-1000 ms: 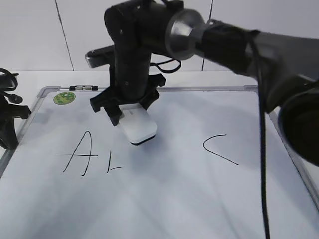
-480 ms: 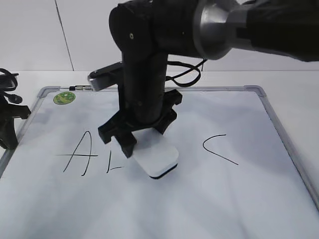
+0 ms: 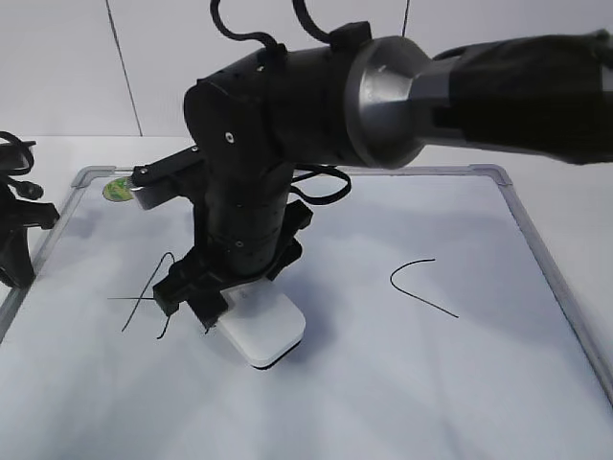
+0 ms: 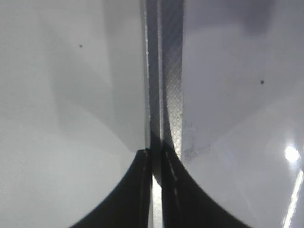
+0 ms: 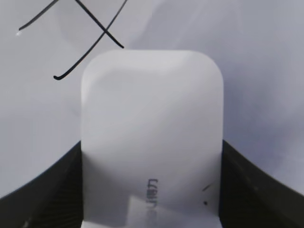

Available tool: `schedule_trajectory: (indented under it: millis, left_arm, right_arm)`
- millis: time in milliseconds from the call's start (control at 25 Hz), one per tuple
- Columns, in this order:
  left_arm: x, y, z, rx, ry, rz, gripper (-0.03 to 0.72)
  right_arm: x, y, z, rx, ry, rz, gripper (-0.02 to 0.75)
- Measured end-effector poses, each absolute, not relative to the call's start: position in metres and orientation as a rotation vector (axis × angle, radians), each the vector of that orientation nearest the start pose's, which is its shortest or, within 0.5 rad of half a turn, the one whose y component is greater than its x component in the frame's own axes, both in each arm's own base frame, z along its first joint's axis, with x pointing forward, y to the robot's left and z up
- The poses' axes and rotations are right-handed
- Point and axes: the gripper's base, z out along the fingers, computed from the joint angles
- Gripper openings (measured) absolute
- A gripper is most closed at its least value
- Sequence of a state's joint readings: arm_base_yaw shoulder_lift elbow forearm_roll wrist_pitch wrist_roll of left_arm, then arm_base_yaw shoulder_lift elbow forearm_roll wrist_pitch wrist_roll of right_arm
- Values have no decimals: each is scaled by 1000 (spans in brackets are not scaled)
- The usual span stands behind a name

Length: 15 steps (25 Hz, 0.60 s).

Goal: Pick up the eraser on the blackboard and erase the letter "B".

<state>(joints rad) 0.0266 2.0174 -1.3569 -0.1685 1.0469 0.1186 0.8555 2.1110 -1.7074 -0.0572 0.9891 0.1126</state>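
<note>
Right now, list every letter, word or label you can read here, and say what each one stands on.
"A": blackboard, left, partly hidden behind the right gripper.
"C": blackboard, right, angular open stroke.
Grey lettering on the eraser: too blurred to read.
Green sticker: unreadable.

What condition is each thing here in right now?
eraser: gripped, flat on the board
right gripper: shut on the eraser
left gripper: shut, empty
blackboard: lying flat, A and C still drawn
letter "B": none visible
</note>
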Motion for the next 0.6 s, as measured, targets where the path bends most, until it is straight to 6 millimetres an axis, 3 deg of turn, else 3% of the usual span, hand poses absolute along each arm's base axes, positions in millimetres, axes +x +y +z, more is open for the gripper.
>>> schedule_trajectory:
  millis: [400, 600]
  left_arm:
    - [376, -3, 154, 6, 3170, -233, 16]
    - [376, -3, 153, 9, 3170, -228, 16]
  right_arm:
    - [292, 343, 167, -1175, 2718, 72, 553]
    - [291, 346, 164, -1209, 2707, 65, 553]
